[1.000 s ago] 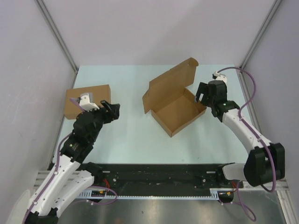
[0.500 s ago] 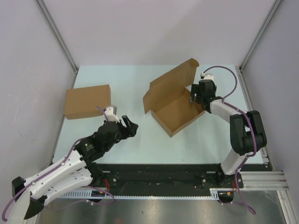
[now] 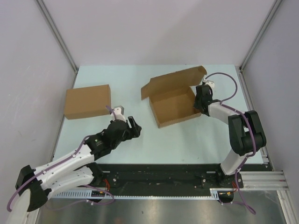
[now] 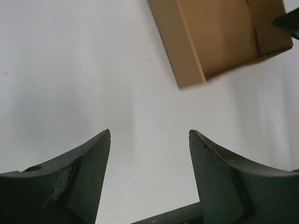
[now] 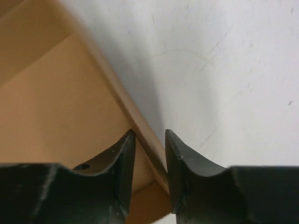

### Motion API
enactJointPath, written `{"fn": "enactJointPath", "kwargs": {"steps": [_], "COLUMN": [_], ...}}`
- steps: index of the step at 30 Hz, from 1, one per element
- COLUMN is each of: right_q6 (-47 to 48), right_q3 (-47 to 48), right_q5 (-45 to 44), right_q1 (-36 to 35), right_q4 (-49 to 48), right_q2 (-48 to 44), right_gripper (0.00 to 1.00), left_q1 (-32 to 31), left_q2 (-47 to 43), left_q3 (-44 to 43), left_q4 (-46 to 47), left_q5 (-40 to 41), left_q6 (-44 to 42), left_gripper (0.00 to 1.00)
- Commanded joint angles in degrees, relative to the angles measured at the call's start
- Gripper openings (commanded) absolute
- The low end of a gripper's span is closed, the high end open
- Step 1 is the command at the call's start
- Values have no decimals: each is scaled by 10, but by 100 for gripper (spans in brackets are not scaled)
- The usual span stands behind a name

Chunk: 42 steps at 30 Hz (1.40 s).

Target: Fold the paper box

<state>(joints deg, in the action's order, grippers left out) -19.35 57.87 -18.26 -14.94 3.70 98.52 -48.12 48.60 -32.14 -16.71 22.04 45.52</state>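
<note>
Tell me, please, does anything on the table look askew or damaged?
The paper box lies askew to the table edges, its lid flap standing open, while the fingers of the right gripper pinch its right wall. No damage shows.

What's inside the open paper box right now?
Only bare cardboard floor shows inside the paper box, plus one finger of the right tool over its right wall. The near wall hides the floor strip behind it.

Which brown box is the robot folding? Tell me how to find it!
Look at the right half of the pale table. The paper box sits there, at the right claw. Unlike the closed box on the left, it is open, lid flap raised.
</note>
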Motion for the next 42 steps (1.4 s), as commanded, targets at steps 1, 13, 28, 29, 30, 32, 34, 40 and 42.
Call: {"fn": "enactJointPath", "kwargs": {"steps": [1,13,28,29,30,32,34,40,42], "right_q6": [-78,-102,-31,-31,-35,-39,-45,-52,-54], "right_q3": [-42,-78,-108,-115,-120,-127,-139,-161,-161], "right_q5": [-20,-6,7,7,6,7,7,1,-7], "right_q1": [-18,-54,-88,-93,-104,-113,-123,-147,-153], "right_q4": [23,60,68,69,70,71,70,75,80], "right_q2": [-29,-79,-126,-132,-136,-142,-151,-170,-178], "right_gripper": [32,23,13,13,13,13,14,17,33], "left_q1": [-2,3,99,98,99,98,99,99,99], "left_q2": [20,112,294,305,311,326,337,423,444], "left_q3": [-22,-78,-201,-197,-195,-189,-186,-215,-228], "left_q4": [14,98,98,100,103,111,123,92,80], "left_q5": [29,91,17,8,3,-21,-34,-31,-23], "left_q6": [5,-73,-139,-137,-136,-136,-134,-120,-117], "left_gripper": [73,82,100,100,100,100,98,90,84]}}
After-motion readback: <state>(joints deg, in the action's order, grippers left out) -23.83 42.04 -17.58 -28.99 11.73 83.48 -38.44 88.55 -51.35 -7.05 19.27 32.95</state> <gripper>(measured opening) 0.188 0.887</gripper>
